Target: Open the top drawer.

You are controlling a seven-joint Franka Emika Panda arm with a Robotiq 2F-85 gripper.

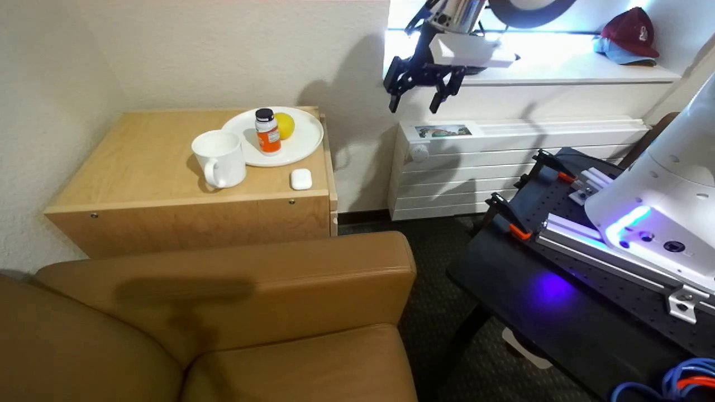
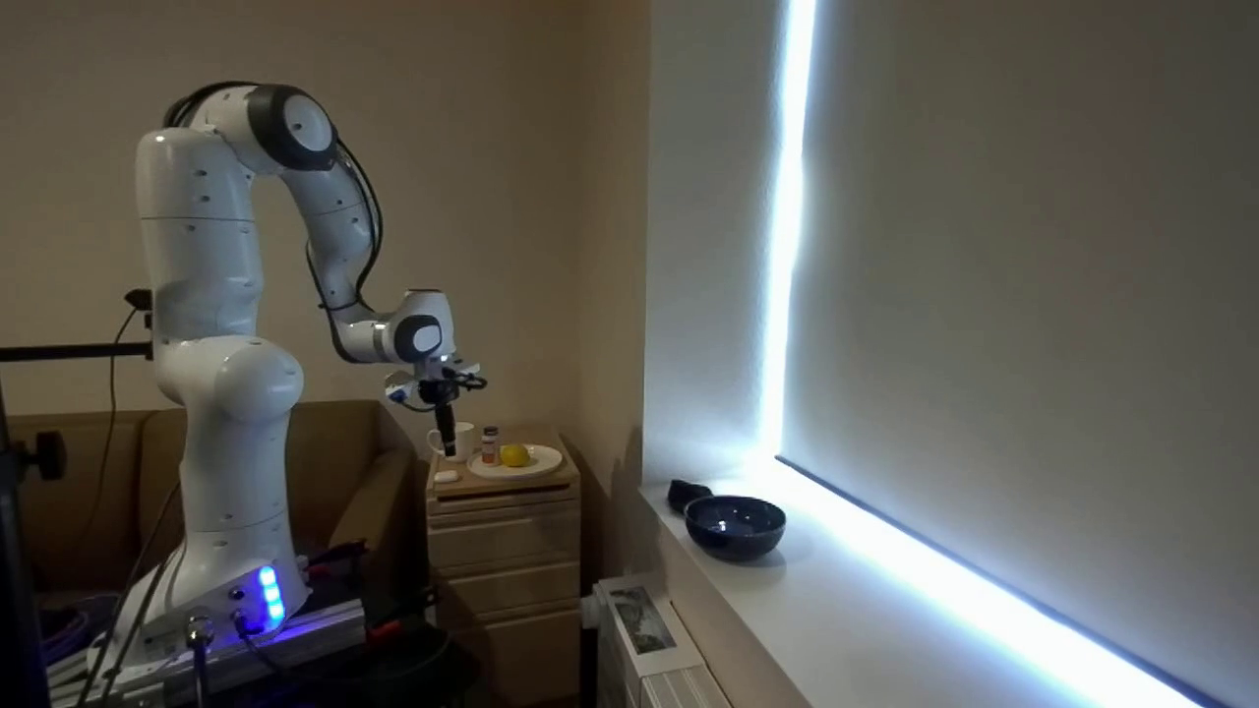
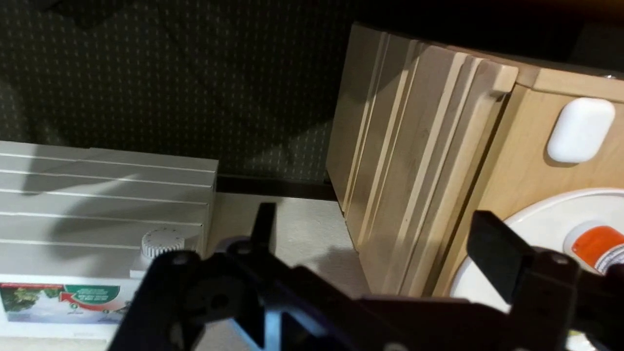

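Presently, in the wrist view, the gripper (image 3: 373, 224) is hanging with its fingers spread wide and nothing between them, presumably in readiness for grabbing a front edge. The top drawer (image 3: 460, 141) is sitting at the upper front of the wooden cabinet (image 3: 516, 161), right of centre, and a dark slit (image 3: 468, 195) is running behind its lip; whether that slit is a handhold or a slight gap, I am unable to tell.

In an exterior view, the mug (image 1: 219, 159), the bottle (image 1: 267, 132) and the yellow fruit (image 1: 285, 125) are resting on top, the last two on the plate (image 1: 304, 137), so none of them should be blocking a pull. The gripper is hanging out beyond the drawer side, well apart from it, probably leaving room for lining up.

In an exterior view, the arm (image 2: 207, 265) is bending over so that the fingers are pointing down, a pose likely suiting a hook over the lip. The drawer is lying uppermost, seemingly not pulled out yet. The bowl (image 2: 735, 531) is resting on the windowsill (image 2: 836, 600), well away from its likely path.
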